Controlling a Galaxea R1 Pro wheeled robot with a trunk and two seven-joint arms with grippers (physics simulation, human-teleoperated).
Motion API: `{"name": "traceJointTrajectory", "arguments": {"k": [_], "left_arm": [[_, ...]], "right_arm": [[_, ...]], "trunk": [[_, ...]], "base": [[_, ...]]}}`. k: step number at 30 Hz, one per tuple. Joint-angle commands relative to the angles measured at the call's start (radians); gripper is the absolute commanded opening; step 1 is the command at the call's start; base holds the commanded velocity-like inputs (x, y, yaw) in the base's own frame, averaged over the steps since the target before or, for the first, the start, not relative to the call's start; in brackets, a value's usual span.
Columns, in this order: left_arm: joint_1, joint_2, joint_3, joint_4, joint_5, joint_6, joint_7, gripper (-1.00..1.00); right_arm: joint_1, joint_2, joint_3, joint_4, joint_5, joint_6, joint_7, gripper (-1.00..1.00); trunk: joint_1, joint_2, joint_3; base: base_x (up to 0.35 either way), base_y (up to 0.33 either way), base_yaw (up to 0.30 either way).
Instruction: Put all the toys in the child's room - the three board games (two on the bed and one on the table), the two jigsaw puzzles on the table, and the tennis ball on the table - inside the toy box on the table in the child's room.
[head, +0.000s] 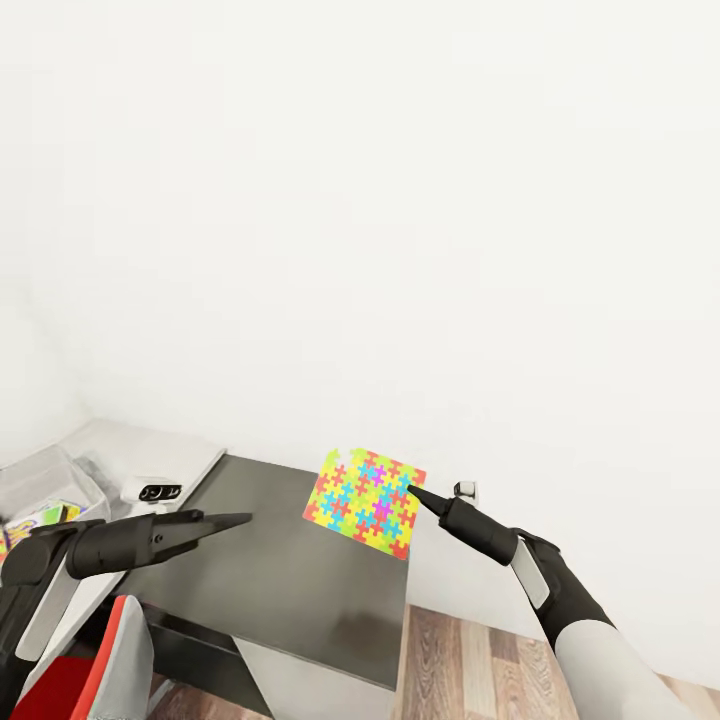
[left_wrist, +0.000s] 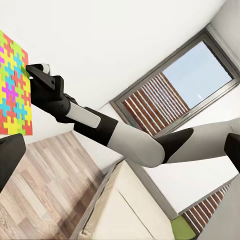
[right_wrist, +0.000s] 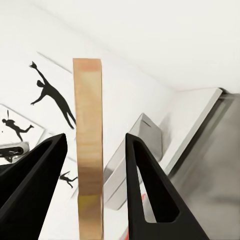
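Now, jigsaw puzzle (head: 365, 501): lifted above the dark worktop (head: 270, 580), edge between the right jaws.
Right gripper (head: 412, 491): closed on the puzzle's edge.
Left gripper (head: 245, 519): empty; opening cannot be told.
Toy box (head: 40, 475): far left, a board game (head: 45, 515) inside.

The jigsaw puzzle (head: 365, 501) has a bright, flat printed face, and its edge (right_wrist: 89, 145) looks like pale bare wood. The desk (head: 290, 590) top is smooth, dark and matt. The right gripper (right_wrist: 95, 195) jaws are matt black, plastic-looking. The floor (head: 480, 660) is wood plank with a slight sheen. The toy box (head: 50, 480) looks like pale grey, faintly translucent plastic.
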Motion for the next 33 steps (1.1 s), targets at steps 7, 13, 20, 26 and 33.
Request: {"name": "traceJointTrajectory", "arguments": {"k": [7, 13, 20, 26, 33], "left_arm": [[-0.001, 0.002, 0.001, 0.000, -0.001, 0.010, -0.004, 1.00], [-0.001, 0.002, 0.000, 0.000, 0.000, 0.009, -0.004, 1.00], [-0.001, 0.000, -0.001, 0.000, 0.000, 0.008, -0.004, 1.00], [-0.001, 0.000, -0.001, 0.000, 0.000, 0.006, -0.004, 1.00], [-0.001, 0.000, -0.001, 0.000, 0.000, 0.002, -0.004, 1.00]], "right_arm": [[-0.001, 0.001, -0.001, 0.000, -0.003, 0.009, 0.002, -1.00], [-0.001, 0.001, -0.001, 0.000, -0.003, 0.008, 0.002, -1.00], [-0.001, 0.001, -0.001, 0.000, -0.003, 0.002, 0.002, -1.00], [-0.001, 0.000, -0.001, 0.000, -0.003, -0.017, 0.002, -1.00], [-0.001, 0.000, -0.001, 0.001, -0.003, -0.021, 0.002, -1.00]], "trunk": [[0.001, -0.002, 0.010], [0.001, -0.002, 0.019], [0.001, -0.002, 0.031], [0.001, -0.002, 0.041], [0.001, -0.002, 0.053]], "base": [[-0.008, 0.000, 0.085], [-0.001, 0.000, 0.088], [0.000, 0.000, 0.090], [0.000, 0.000, 0.090], [-0.015, 0.000, 0.090]]}}
